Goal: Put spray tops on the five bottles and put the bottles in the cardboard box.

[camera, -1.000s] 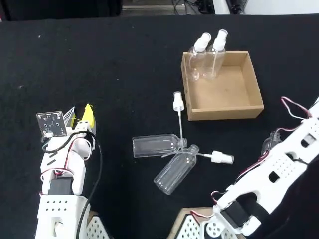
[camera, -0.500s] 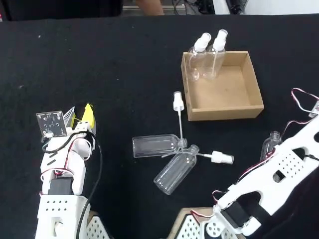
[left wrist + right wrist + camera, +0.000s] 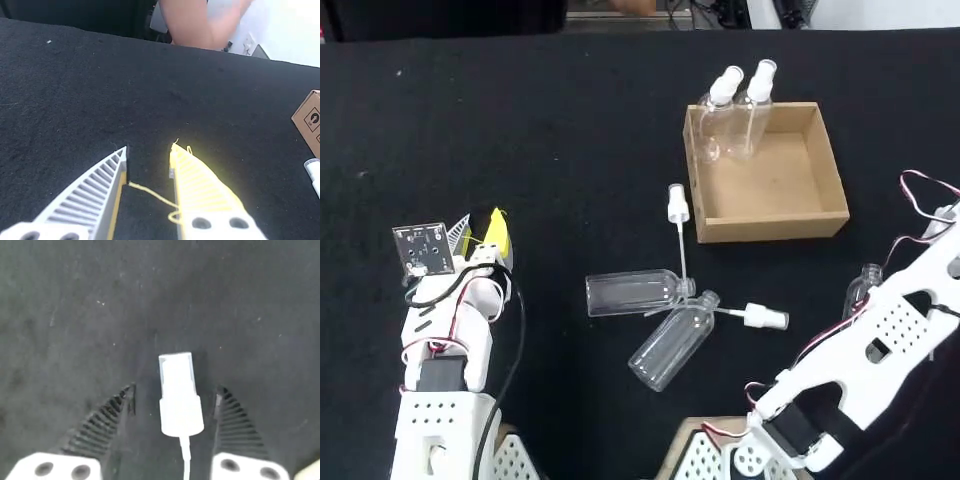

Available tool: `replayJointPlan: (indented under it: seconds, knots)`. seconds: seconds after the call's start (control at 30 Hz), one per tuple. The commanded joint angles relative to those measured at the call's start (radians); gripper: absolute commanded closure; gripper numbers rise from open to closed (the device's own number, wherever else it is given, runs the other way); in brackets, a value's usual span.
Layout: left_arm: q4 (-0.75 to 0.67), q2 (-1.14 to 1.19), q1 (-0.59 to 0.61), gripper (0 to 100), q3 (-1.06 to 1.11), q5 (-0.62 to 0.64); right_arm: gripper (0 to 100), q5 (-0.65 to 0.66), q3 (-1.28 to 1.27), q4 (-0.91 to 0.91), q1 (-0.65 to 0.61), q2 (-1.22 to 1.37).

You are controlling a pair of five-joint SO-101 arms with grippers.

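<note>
**Right claw open around a loose spray top, two bottles in the box**

In the right wrist view, the right claw (image 3: 174, 390) is open. Its two fingers stand on each side of a white spray top (image 3: 179, 395) and do not touch it. This top lies on the black table (image 3: 75, 300), with its thin tube pointing back to the wrist.

The left claw (image 3: 148, 150) is also open, with only table cloth between its fingertips. In the high view it (image 3: 478, 232) rests at the left side of the table, well apart from the bottles.

The cardboard box (image 3: 775, 228) stands at the far right part of the table. Two capped bottles (image 3: 720, 115) lean together in its far left corner, with their white tops above the rim.

Two open bottles (image 3: 635, 292) lie on their sides near the table's middle, with their necks close together. Near them lie two loose tops. One of them (image 3: 678, 205) is just beside the box's front left corner, and the second top (image 3: 765, 318) is to the right of the necks.

The fifth bottle (image 3: 863, 290) stands upright without a top, just beside the right arm (image 3: 880, 340).
</note>
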State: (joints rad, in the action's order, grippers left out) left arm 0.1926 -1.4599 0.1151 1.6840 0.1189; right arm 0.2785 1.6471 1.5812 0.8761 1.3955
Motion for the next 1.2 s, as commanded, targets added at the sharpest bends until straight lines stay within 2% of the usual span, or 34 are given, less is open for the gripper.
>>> replayJointPlan:
  seconds: [0.0,0.17,0.53,0.83,0.93,1.17]
  knots:
    - [-0.002,-0.012,0.007,86,0.024,0.006,85.8,0.002,0.015,-0.049,-0.011,-0.062]
    - [-0.003,-0.012,0.007,86,0.024,0.006,98.8,0.044,0.022,-0.023,-0.009,-0.03]
    - [-0.005,-0.012,0.002,86,0.024,0.006,98.8,0.057,0.021,0.178,-0.04,-0.262]
    - [-0.005,-0.012,0.007,86,0.024,0.006,98.8,-0.021,-0.033,0.19,-0.057,-0.553]
    - [-0.005,-0.012,0.007,86,0.024,0.006,98.8,-0.021,-0.214,0.19,-0.063,-0.727]
    - [0.0,-0.012,0.008,86,0.024,0.006,98.8,0.014,-0.938,0.175,-0.175,-1.244]
